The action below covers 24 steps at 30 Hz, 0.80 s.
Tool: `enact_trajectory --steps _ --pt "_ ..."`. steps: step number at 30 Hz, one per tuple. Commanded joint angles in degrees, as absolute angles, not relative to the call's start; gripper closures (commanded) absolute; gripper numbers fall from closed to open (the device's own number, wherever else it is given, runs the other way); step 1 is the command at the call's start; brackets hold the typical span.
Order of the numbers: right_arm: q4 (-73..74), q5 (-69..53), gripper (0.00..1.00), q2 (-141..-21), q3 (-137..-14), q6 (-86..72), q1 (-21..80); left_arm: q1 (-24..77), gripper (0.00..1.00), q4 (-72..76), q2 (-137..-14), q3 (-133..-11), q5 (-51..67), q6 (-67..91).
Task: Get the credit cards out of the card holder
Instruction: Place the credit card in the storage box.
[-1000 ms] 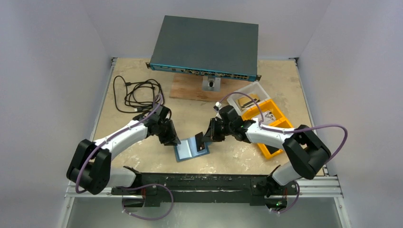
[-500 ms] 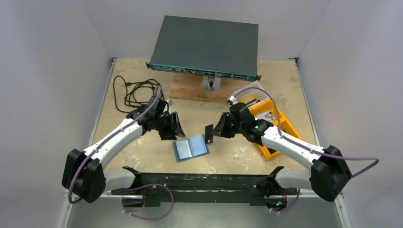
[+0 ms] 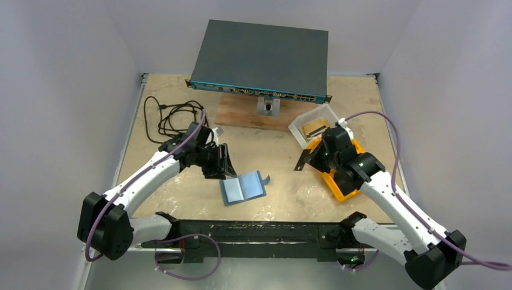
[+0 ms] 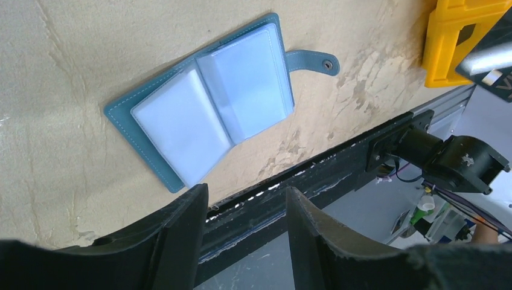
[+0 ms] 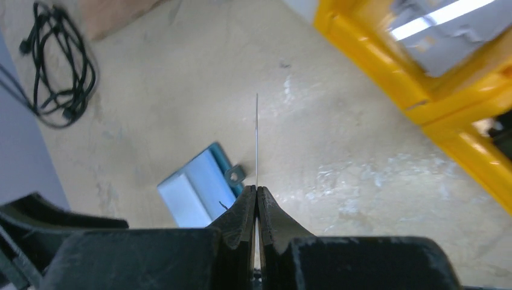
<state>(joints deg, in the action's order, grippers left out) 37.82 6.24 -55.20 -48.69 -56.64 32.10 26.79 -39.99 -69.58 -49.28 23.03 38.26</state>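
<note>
**While the right gripper [image 5: 256, 190] carries a credit card [image 5: 256, 139], the card holder [image 4: 202, 103] lies open**

Because the right wrist view looks along its edge, the credit card shows there only as a thin upright line, pinched at its lower end between jaws closed tight on it. From above, that arm holds it over bare table [image 3: 272, 145], between the card holder and the orange bin [image 3: 339, 188] and nearer the bin. The card holder lies flat near the table's front edge, spread like a book. Its snap tab [image 4: 314, 62] sticks out to one side and its clear pockets face up. Whether more cards sit under the plastic I cannot tell. The left gripper [image 4: 244, 199] hovers just beside it, jaws apart and holding nothing.

My reading is that one card is out and bound for a drop-off. The right arm next needs to bring it over a compartment and part its jaws. The left should pin the holder down for any further pull.
</note>
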Motion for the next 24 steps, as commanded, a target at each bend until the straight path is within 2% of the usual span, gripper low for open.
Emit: enact_trajectory --steps 1,16,24 --pt "50.83 14.91 1.00 -52.15 -52.95 -59.15 27.27 27.07 0.50 -39.08 -69.91 -51.23 25.83 36.75" --pt "65.61 27.38 1.00 -54.80 -59.03 -56.48 8.25 26.89 0.51 -38.59 -71.13 -51.11 27.06 36.56" --pt "62.94 26.81 1.00 -58.95 -56.17 -52.07 0.27 26.76 0.51 -38.58 -70.91 -50.79 27.16 36.56"
